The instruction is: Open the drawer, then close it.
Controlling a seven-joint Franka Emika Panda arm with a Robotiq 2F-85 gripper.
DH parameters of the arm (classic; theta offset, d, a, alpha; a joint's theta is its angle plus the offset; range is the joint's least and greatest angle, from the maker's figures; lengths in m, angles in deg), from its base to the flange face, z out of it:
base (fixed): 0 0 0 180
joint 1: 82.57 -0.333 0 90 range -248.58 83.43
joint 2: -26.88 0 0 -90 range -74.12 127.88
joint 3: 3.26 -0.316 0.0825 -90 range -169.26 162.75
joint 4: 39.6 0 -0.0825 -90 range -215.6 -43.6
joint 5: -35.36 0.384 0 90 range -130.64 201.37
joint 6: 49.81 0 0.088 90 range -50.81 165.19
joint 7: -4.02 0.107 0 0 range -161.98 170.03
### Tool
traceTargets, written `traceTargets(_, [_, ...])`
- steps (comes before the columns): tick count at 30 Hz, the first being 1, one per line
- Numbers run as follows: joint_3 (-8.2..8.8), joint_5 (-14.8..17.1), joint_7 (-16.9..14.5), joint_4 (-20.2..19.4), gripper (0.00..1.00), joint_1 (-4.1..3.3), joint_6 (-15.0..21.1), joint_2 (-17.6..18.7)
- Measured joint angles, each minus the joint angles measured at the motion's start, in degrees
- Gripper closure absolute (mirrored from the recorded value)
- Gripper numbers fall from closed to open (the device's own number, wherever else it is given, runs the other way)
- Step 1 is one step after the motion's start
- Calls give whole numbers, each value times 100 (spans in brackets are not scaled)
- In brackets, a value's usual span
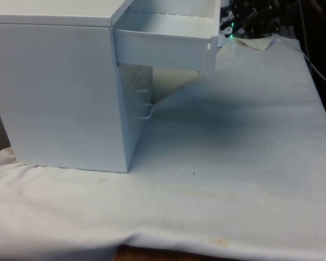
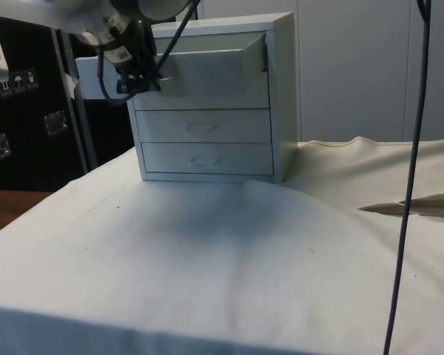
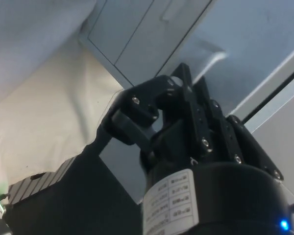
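Note:
A white chest (image 1: 60,92) with three drawers stands on the cloth at the front view's left. Its top drawer (image 1: 163,50) is pulled well out, and the inside looks bare. In the side view the top drawer (image 2: 207,72) juts forward above the two shut drawers (image 2: 203,127). My black gripper (image 2: 142,76) is at the front of that top drawer. In the wrist view the gripper (image 3: 180,81) looks shut on the drawer's pale handle (image 3: 211,62), which runs out from behind the fingertips.
The lower drawers' wire handles (image 1: 146,111) stick out a little from the chest's face. White cloth (image 1: 233,163) covers the table in front of the chest. A dark cable (image 2: 411,185) hangs down at the side view's right, over a rumpled fold of cloth (image 2: 399,207).

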Motion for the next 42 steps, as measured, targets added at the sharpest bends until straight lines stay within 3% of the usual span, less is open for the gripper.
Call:
traceTargets(3, [0, 0, 0, 0, 71, 0, 0, 0])
traceTargets(4, [0, 0, 0, 0, 71, 0, 6, 0])
traceTargets(5, [0, 0, 6, -6, 61, 0, 6, 0])
traceTargets(17, [-17, 0, 11, -6, 0, 0, 6, 0])
traceTargets(33, [-401, 57, 487, 63, 0, 0, -17, 132])
traceTargets(42, [-476, 92, 607, 126, 0, 0, -17, 206])
